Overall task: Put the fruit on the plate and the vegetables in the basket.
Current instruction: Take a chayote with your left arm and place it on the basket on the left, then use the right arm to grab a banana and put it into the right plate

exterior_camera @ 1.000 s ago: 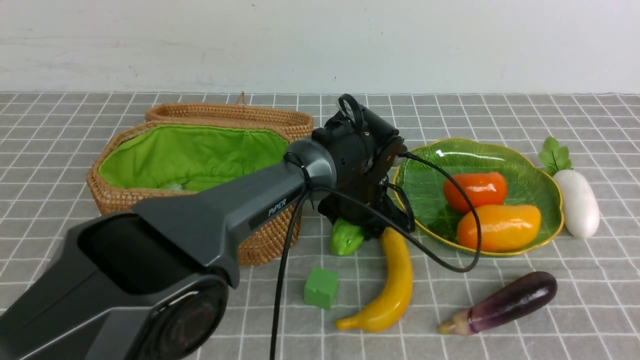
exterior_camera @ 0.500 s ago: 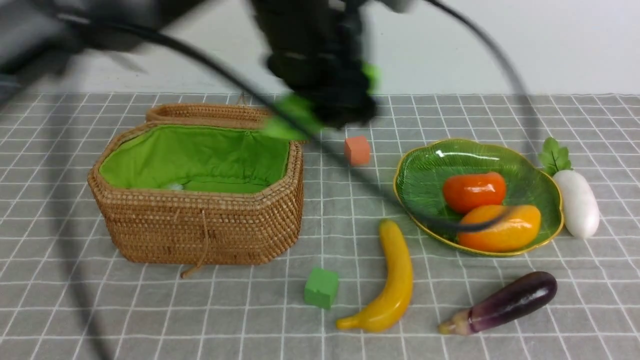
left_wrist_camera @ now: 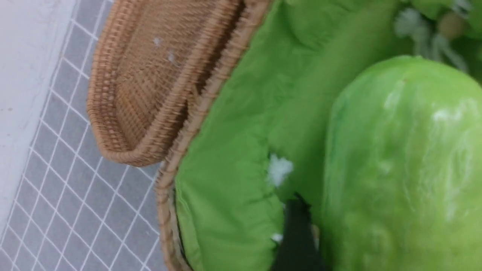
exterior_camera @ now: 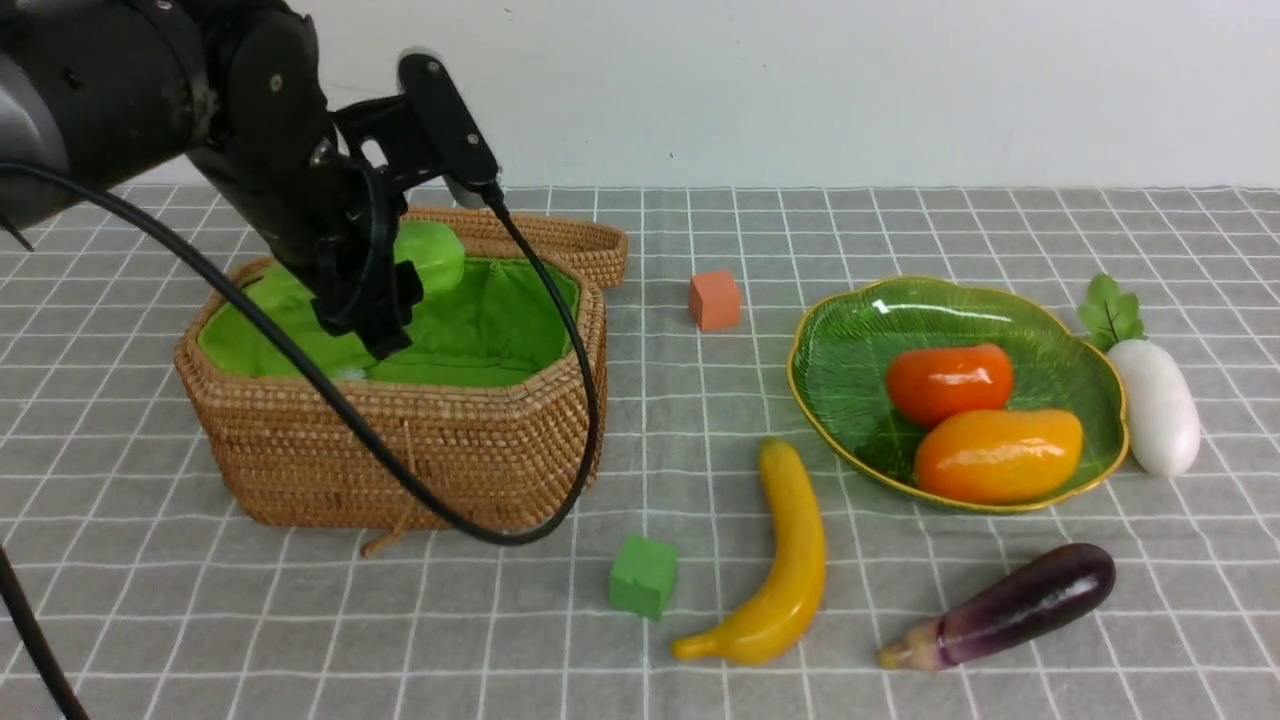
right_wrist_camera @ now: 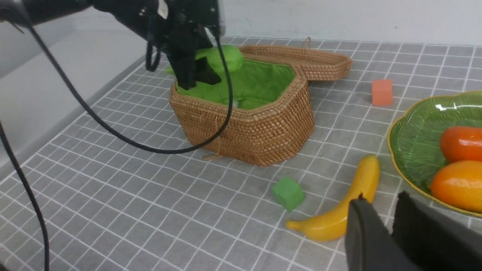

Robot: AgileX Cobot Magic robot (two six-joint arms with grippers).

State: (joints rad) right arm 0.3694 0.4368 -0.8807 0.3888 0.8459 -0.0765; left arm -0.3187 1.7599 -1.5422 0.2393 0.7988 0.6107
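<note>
On the counter [exterior_camera: 1000, 230], the basket [exterior_camera: 400, 460] sat toward the left rear corner, and the left jaws were opening to let go of the cucumber [exterior_camera: 432, 256] at its open green lining. To finish well, the arm should probably have the cucumber below the rim before drawing away. The right jaws, narrow and empty, hung high above the counter.
</note>
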